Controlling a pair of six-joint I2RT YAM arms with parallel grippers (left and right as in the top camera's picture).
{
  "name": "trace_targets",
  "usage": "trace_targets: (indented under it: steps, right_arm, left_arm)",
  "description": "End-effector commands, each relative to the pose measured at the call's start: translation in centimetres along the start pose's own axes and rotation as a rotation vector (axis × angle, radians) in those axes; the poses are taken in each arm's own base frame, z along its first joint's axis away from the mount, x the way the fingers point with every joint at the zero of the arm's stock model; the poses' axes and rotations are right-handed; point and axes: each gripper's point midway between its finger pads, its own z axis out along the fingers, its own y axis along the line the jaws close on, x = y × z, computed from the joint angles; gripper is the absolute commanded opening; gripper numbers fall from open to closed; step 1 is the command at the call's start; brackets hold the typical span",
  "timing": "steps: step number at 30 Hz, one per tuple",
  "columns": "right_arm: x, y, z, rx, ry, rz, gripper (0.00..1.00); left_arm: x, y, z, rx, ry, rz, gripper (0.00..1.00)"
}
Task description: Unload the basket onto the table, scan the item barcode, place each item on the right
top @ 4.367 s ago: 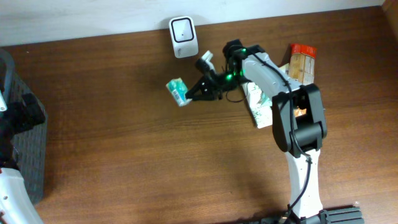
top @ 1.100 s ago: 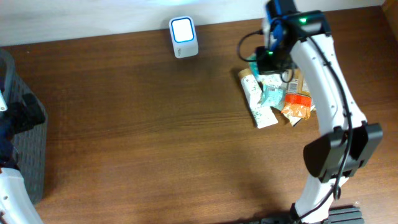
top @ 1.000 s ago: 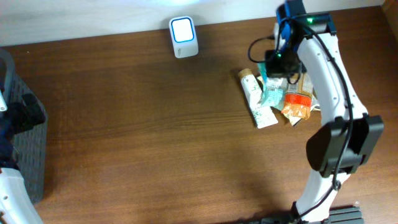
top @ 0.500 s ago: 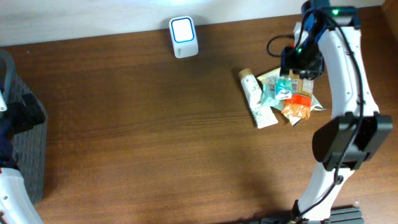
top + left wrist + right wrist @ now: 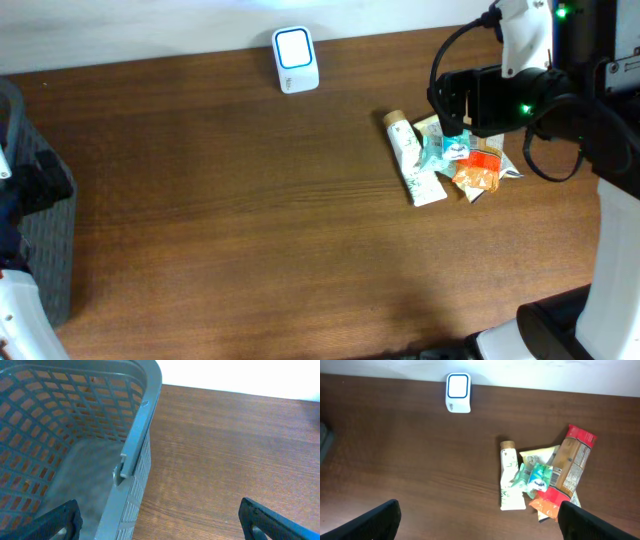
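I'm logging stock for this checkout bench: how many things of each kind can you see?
Barcode scanner: 1
Mesh basket: 1
Tube: 1
Brown snack bag: 1
Packets: 4 (green packet, teal packet, cream packet, orange packet)
Total: 8

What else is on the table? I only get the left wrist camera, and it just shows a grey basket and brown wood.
Observer: A pile of snack packets lies far across the table from your basket.
Operator: Is there a beepy scanner thing?
Observer: Yes, a white scanner stands at the back edge, apart from the pile.
Operator: Is the other arm holding something?
Observer: No. The right gripper is open and empty, raised above the table.
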Motion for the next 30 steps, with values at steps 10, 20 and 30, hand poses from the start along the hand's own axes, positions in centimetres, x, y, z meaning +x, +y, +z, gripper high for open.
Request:
trace_targets:
  steps: [10,20,30]
  right_arm:
    - [-3.4,-1.8,-2.6,0.132,-0.292,-0.096,0.99]
    - [5.6,-4.5,4.9,0.166,-0.672,-0.145,0.99]
    - [18.6,-5.5,10.2,0.172,-0.847,-0.154,0.99]
  left_arm:
    - [-0.5,0.2,-0.5,-0.005,-0.018,0.012,0.99]
    - [-0.5,0.2,-0.5,-0.005,-0.019,0.012,0.99]
    - [-0.5,0.2,-0.5,-0.005,-0.018,0.012,0.99]
